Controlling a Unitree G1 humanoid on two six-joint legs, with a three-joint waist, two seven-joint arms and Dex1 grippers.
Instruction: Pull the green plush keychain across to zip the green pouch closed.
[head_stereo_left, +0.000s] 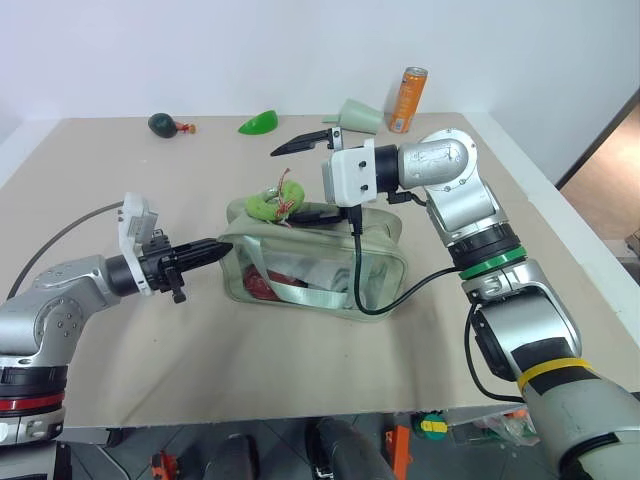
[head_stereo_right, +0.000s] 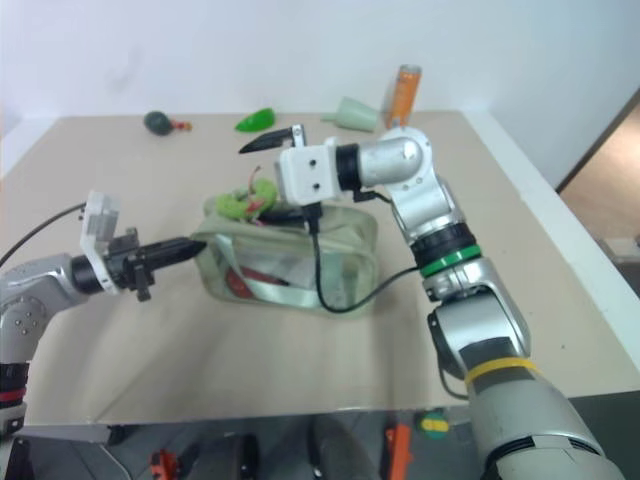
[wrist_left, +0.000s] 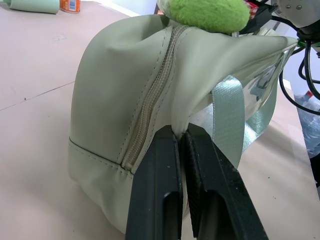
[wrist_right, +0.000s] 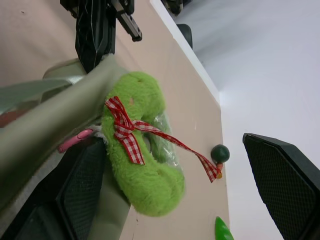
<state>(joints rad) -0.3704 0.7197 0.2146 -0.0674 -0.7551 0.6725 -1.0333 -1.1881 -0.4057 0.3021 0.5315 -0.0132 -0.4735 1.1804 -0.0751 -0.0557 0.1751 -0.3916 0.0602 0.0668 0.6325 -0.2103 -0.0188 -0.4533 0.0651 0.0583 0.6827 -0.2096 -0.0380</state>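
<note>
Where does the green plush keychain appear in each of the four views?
Left eye view: green plush keychain, on the green pouch, left end of its top.
Right eye view: same place, just below the right gripper.
Left wrist view: top edge, above the zipper.
Right wrist view: centre.
Shared landmark: the pouch.

Matt, smooth soft fabric with stitched seams and a clear glossy plastic window on the green pouch (head_stereo_left: 312, 268), fuzzy pile tied with checked cloth ribbon on the green plush keychain (wrist_right: 142, 160), satiny webbing on the strap (wrist_left: 228, 117), matt tan table (head_stereo_left: 300, 360).
</note>
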